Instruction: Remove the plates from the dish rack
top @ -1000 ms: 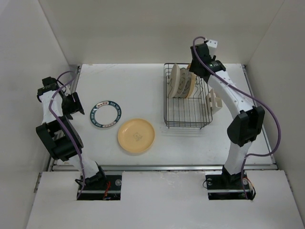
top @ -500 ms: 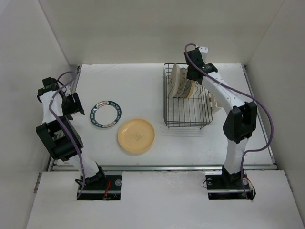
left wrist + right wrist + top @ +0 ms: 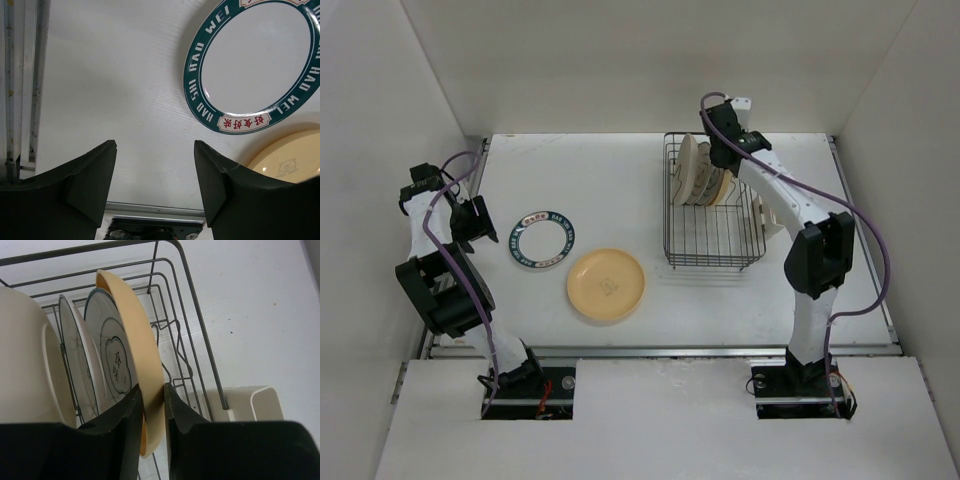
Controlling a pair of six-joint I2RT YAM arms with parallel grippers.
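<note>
The dark wire dish rack (image 3: pixel 715 240) stands at the back right with several plates upright in its slots. In the right wrist view my right gripper (image 3: pixel 153 405) is shut on the rim of a yellow-orange plate (image 3: pixel 132 335), the rightmost in the row. Behind that plate stand a white plate with a thin dark rim and centre motif (image 3: pixel 112 357), another white plate (image 3: pixel 75 365) and a cream plate (image 3: pixel 22 360). Two plates lie flat on the table: a teal-rimmed plate (image 3: pixel 543 240) and a yellow plate (image 3: pixel 606 284). My left gripper (image 3: pixel 478 220) hangs open and empty left of the teal-rimmed plate (image 3: pixel 255 60).
A beige cutlery holder (image 3: pixel 250 402) hangs on the rack's right side, close to my right fingers. White walls enclose the table on three sides. A metal rail (image 3: pixel 20 75) runs along the table's left edge beside my left gripper (image 3: pixel 155 150).
My right arm came down a little over the rack and its jaws closed on the yellow-orange plate's rim. The left arm and the plates on the table stayed put.
</note>
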